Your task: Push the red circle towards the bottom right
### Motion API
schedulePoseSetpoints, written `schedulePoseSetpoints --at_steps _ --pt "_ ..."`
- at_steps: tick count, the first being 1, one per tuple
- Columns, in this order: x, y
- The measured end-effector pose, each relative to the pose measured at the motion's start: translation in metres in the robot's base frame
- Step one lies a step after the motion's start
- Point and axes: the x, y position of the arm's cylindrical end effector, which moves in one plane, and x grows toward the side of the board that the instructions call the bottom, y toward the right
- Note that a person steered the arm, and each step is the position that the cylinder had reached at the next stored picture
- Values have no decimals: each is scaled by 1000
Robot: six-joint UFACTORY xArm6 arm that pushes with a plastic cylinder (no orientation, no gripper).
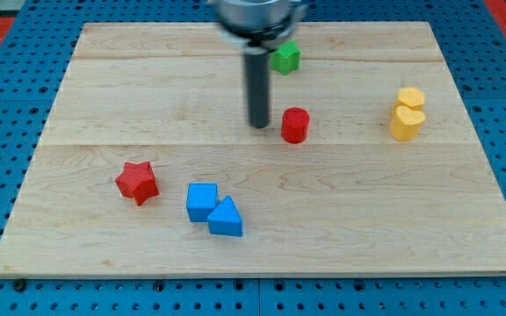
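a: where's the red circle [295, 125]?

b: just right of frame centre, slightly above the middle of the tabletop [262, 246]. standing upright on the wood, nothing touching it.

a: and the rod?

b: my tip [260, 125] sits just left of the red circle, about level with it. narrow strip of wood shows between them, so close but apart. rod runs straight up to the metal mount at the frame's top edge.

a: claw state?

b: there's no claw on this arm, only the bare rod, so nothing to call released or clenched.

a: neighbours?

b: green block [285, 57] above the red circle, near the top of the frame, just right of the rod; shape unclear, looks cube-ish. two yellow blocks on the right: a yellow hexagon-like one [411, 97] with a yellow heart-like one [406, 125] directly below it, touching or nearly so. both well apart from the circle.

a: lower half?

b: red star [137, 182] in the lower left. to its right, a blue cube [201, 201] and a blue triangle [226, 218], pressed together, triangle at the cube's lower right. lower right of the frame is bare wood. blue pegboard [7, 298] surrounds the tabletop.
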Motion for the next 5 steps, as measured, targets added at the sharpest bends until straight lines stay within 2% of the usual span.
schedulePoseSetpoints --at_steps 1,2,3,5 --pt "6 41" --pt "37 74" --pt "64 87" --pt "85 95"
